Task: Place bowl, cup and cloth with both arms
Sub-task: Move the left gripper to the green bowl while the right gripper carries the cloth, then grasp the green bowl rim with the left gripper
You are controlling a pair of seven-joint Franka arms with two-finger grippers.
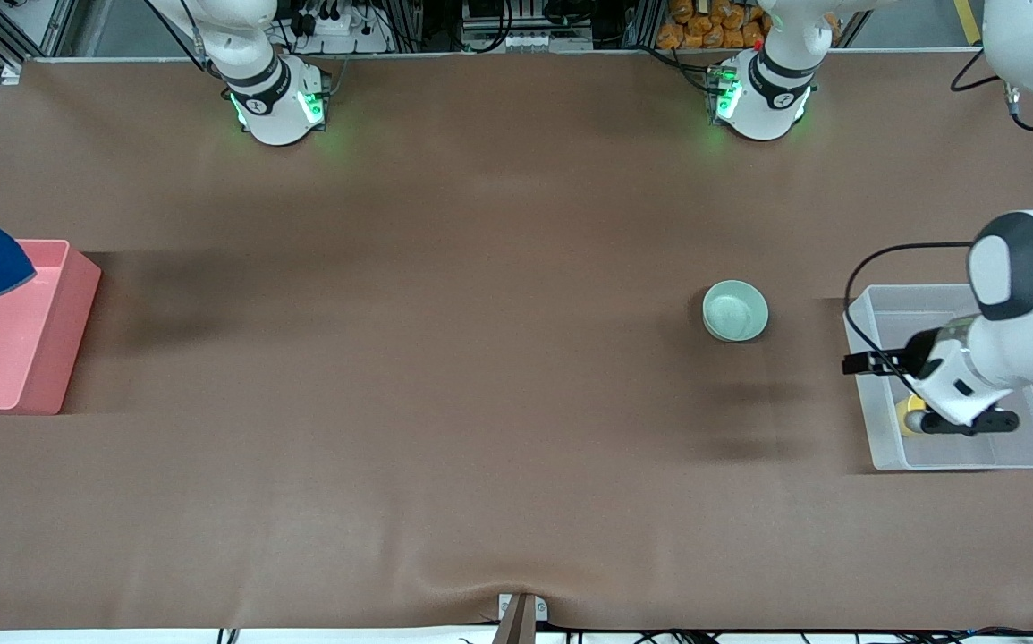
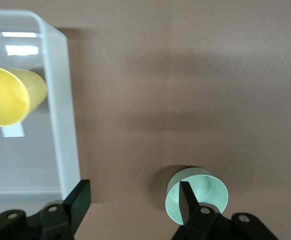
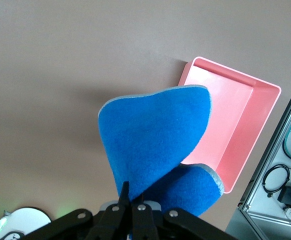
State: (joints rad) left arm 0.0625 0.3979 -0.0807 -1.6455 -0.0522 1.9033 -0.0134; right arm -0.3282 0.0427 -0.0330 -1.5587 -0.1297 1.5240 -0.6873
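The left gripper [image 2: 133, 200] hangs over the clear bin [image 1: 876, 309], fingers apart and holding nothing; the yellow cup [image 2: 8, 95] stands upright inside the bin. The glossy mint bowl [image 1: 735, 310] sits upright on the surface [image 1: 444, 376] beside the bin. The right gripper [image 3: 130, 200] is clamped on the blue cloth [image 3: 155, 135], which hangs over the pink bin [image 1: 29, 331].

The left arm [image 1: 1017, 313] reaches down from its base, its wrist bent, and the left gripper [image 2: 133, 200] hangs with its fingers spread apart, holding nothing. The right gripper [image 3: 130, 200] is up in the air, its fingers pinched together on the cloth [image 3: 155, 135].
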